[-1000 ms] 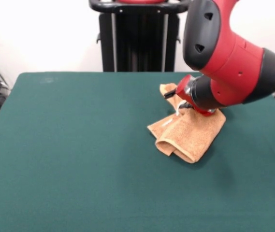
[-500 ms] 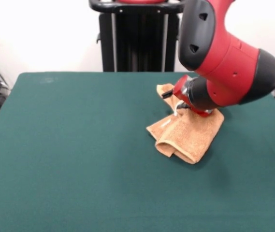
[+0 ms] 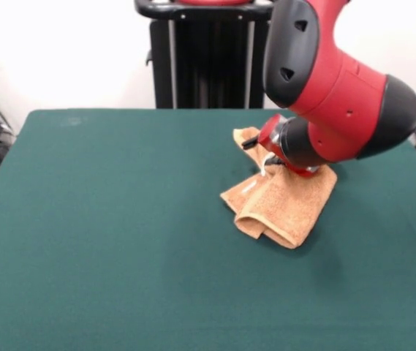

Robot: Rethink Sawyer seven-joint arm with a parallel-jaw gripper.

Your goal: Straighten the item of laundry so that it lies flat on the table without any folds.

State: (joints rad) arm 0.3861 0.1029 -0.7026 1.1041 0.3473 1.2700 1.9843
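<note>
The towel lies on the right-hand half of the green counter, toward the far side, well clear of every edge. It is not flat: the near portion is doubled over into a thick rolled fold, and a narrow flap rises at the far end beside the arm's wrist. A small white tag shows on the left edge.

The gripper is down at the towel's far portion, largely hidden behind the red and black arm; whether it is wide, narrow or clamped on cloth cannot be told from this view.

Compared with a second ago, the arm has shifted slightly to the left in the front view, and the towel has crept the same way by a small amount, its left corner and raised flap both sitting a little further left. The fold pattern itself is unchanged.

Assessment: the cloth moving with the arm suggests that the gripper has contact with it and is dragging it. The drag has so far relocated the towel without opening any fold, so the task appears to be at an early stage.
</note>
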